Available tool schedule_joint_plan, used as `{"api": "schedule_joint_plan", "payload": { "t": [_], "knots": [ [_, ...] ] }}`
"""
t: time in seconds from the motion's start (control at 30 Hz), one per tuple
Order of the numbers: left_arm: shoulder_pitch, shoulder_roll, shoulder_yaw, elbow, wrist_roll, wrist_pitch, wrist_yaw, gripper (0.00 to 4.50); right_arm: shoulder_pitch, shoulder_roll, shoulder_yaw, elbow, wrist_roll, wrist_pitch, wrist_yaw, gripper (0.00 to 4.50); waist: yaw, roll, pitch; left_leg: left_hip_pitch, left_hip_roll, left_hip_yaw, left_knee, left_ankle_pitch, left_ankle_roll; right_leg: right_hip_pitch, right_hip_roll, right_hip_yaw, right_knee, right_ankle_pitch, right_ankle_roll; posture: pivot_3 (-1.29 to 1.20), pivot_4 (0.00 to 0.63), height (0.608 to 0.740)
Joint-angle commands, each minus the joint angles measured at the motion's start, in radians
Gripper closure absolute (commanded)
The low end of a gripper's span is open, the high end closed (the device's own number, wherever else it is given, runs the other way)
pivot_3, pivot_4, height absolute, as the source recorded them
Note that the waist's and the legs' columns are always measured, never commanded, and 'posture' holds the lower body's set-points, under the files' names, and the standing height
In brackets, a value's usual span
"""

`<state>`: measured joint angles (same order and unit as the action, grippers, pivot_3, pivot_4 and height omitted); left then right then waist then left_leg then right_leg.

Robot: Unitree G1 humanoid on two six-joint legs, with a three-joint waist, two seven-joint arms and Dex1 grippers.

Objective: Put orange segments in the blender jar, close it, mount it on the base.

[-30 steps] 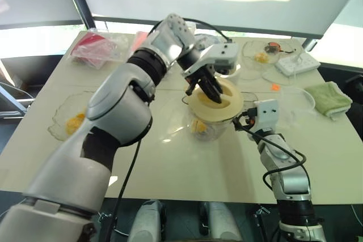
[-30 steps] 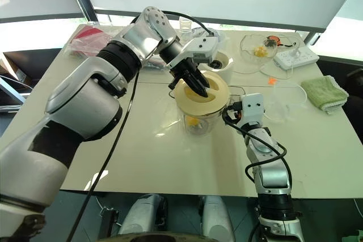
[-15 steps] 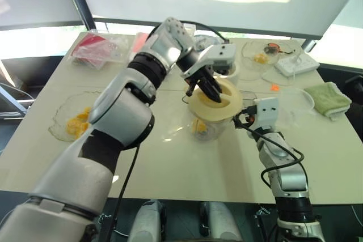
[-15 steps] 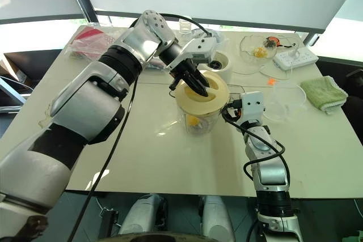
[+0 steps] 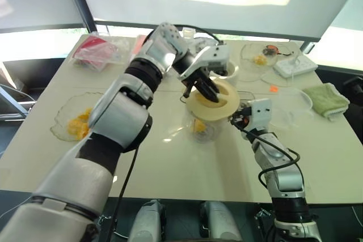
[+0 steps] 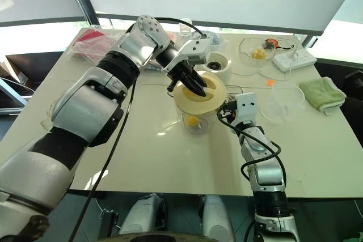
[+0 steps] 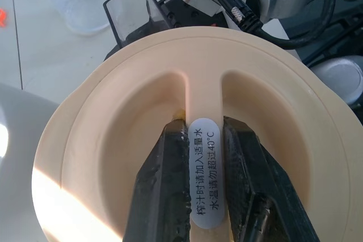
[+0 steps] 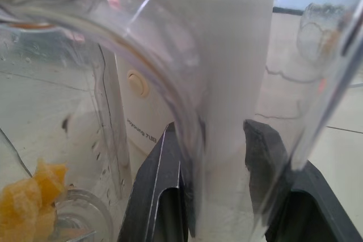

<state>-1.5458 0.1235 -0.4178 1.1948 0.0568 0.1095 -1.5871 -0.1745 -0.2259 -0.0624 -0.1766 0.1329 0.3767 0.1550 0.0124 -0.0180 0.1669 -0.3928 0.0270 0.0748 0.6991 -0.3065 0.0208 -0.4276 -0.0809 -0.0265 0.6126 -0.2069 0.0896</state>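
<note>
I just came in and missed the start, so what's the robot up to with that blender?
The left gripper pinches the centre ridge of the cream lid, which sits on the blender jar. The right gripper has its fingers around the jar's clear handle. A few orange segments lie at the jar's bottom. The base stands just behind on the table, with no jar on it yet.

Left arm: reaches across toward one o'clock, wrist bent downward.
Left gripper [image 7: 198, 196]: fingers pinched on the lid's [image 7: 113, 140] central ridge.
Right arm: extends forward, level.
Right gripper [image 8: 218, 196]: fingers straddle the blender jar's [image 8: 85, 140] handle.
</note>
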Motion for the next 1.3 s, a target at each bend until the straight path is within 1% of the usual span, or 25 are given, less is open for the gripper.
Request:
{"api": "schedule_joint_plan", "payload": {
  "t": [0.03, 0.13, 0.2, 0.3, 0.4, 0.47, 0.6, 0.67, 0.73, 0.87, 1.17, 1.23, 1.27, 1.3],
  "knots": [
    [0.066, -0.024, -0.011, -0.006, 0.045, 0.052, 0.028, 4.27, 0.002, -0.002, -0.020, -0.076, -0.022, 0.014, -0.035, 3.56, 0.001, 0.000, 0.000, 0.000, 0.000, 0.000, 0.000, 0.000, 0.000, 0.000, 0.000, 0.000, 0.000, 0.000, 0.000, 0.00, 0.150, 0.740],
    [0.087, -0.028, -0.013, -0.047, 0.071, 0.124, 0.100, 4.27, 0.005, 0.005, -0.015, -0.090, -0.019, 0.032, -0.045, 3.56, 0.001, 0.000, 0.000, 0.000, 0.000, 0.000, 0.000, 0.000, 0.000, 0.001, -0.001, 0.000, -0.001, 0.000, 0.000, 0.00, 0.150, 0.740],
    [0.092, -0.038, -0.029, -0.064, 0.108, 0.227, 0.184, 4.27, 0.004, 0.010, -0.013, -0.094, -0.018, 0.038, -0.050, 3.56, 0.003, 0.000, -0.001, 0.000, 0.000, 0.000, 0.000, 0.000, 0.000, 0.001, -0.002, 0.000, -0.001, 0.000, 0.000, 0.00, 0.150, 0.740],
    [0.115, -0.044, -0.012, -0.126, 0.103, 0.321, 0.244, 4.27, 0.004, 0.016, -0.014, -0.104, -0.018, 0.046, -0.057, 3.56, 0.004, 0.003, -0.004, 0.001, -0.001, -0.003, 0.001, 0.000, 0.000, 0.005, -0.002, 0.000, -0.002, 0.000, 0.000, 0.00, 0.150, 0.740],
    [0.165, -0.044, 0.004, -0.239, 0.084, 0.444, 0.281, 4.27, 0.009, 0.021, -0.014, -0.115, -0.019, 0.050, -0.065, 3.56, 0.004, 0.006, -0.007, 0.002, -0.003, -0.005, 0.001, 0.000, 0.000, 0.007, -0.003, 0.000, -0.003, 0.000, 0.001, 0.00, 0.150, 0.740],
    [0.227, -0.037, 0.006, -0.347, 0.077, 0.538, 0.295, 4.27, 0.017, 0.022, -0.018, -0.127, -0.016, 0.052, -0.069, 3.56, 0.004, 0.008, -0.008, 0.002, -0.004, -0.006, 0.001, 0.000, 0.000, 0.008, -0.004, 0.000, -0.003, -0.001, 0.001, 0.00, 0.150, 0.740],
    [0.336, -0.004, -0.025, -0.520, 0.099, 0.625, 0.339, 4.27, 0.024, 0.025, -0.025, -0.135, -0.012, 0.053, -0.074, 3.56, 0.003, 0.010, -0.012, 0.001, -0.006, -0.009, 0.000, 0.000, 0.000, 0.009, -0.006, -0.001, -0.003, -0.002, 0.004, 0.00, 0.150, 0.740],
    [0.374, 0.008, -0.044, -0.593, 0.105, 0.709, 0.357, 4.27, 0.024, 0.024, -0.025, -0.134, -0.012, 0.053, -0.073, 3.56, 0.001, 0.010, -0.013, 0.002, -0.007, -0.009, 0.000, 0.000, 0.000, 0.009, -0.007, -0.001, -0.003, -0.002, 0.004, 0.00, 0.150, 0.740],
    [0.397, 0.017, -0.055, -0.645, 0.101, 0.756, 0.365, 4.27, 0.023, 0.023, -0.026, -0.132, -0.012, 0.053, -0.071, 3.56, 0.000, 0.010, -0.013, 0.002, -0.008, -0.010, 0.000, 0.000, 0.000, 0.009, -0.007, -0.001, -0.003, -0.002, 0.004, 0.00, 0.150, 0.740],
    [0.423, 0.030, -0.063, -0.702, 0.092, 0.772, 0.383, 4.27, 0.016, 0.022, -0.030, -0.127, -0.015, 0.051, -0.062, 3.56, -0.002, 0.011, -0.013, 0.002, -0.008, -0.011, 0.000, 0.000, 0.000, 0.009, -0.007, -0.002, -0.003, -0.003, 0.005, 0.00, 0.150, 0.740],
    [0.414, 0.046, -0.069, -0.674, 0.097, 0.685, 0.377, 4.27, 0.008, 0.017, -0.031, -0.102, -0.021, 0.037, -0.051, 3.56, -0.001, 0.011, -0.014, 0.002, -0.008, -0.013, -0.001, 0.000, 0.000, 0.009, -0.007, -0.003, -0.003, -0.004, 0.006, 0.00, 0.150, 0.740],
    [0.408, 0.049, -0.067, -0.668, 0.097, 0.659, 0.372, 3.23, 0.004, 0.017, -0.030, -0.096, -0.023, 0.033, -0.052, 3.56, -0.001, 0.011, -0.014, 0.002, -0.008, -0.014, -0.001, 0.000, 0.000, 0.008, -0.007, -0.004, -0.003, -0.004, 0.006, 0.00, 0.150, 0.740],
    [0.400, 0.050, -0.065, -0.665, 0.093, 0.645, 0.368, 2.87, 0.002, 0.017, -0.030, -0.093, -0.022, 0.032, -0.052, 3.56, -0.002, 0.010, -0.013, 0.002, -0.008, -0.014, -0.001, 0.000, 0.000, 0.008, -0.007, -0.003, -0.003, -0.004, 0.006, 0.00, 0.150, 0.740],
    [0.388, 0.054, -0.060, -0.665, 0.088, 0.617, 0.361, 2.33, 0.001, 0.016, -0.030, -0.091, -0.023, 0.030, -0.051, 3.56, -0.003, 0.010, -0.013, 0.001, -0.008, -0.014, -0.001, 0.000, 0.000, 0.008, -0.007, -0.004, -0.003, -0.004, 0.006, 0.00, 0.150, 0.740]
  ]
}}
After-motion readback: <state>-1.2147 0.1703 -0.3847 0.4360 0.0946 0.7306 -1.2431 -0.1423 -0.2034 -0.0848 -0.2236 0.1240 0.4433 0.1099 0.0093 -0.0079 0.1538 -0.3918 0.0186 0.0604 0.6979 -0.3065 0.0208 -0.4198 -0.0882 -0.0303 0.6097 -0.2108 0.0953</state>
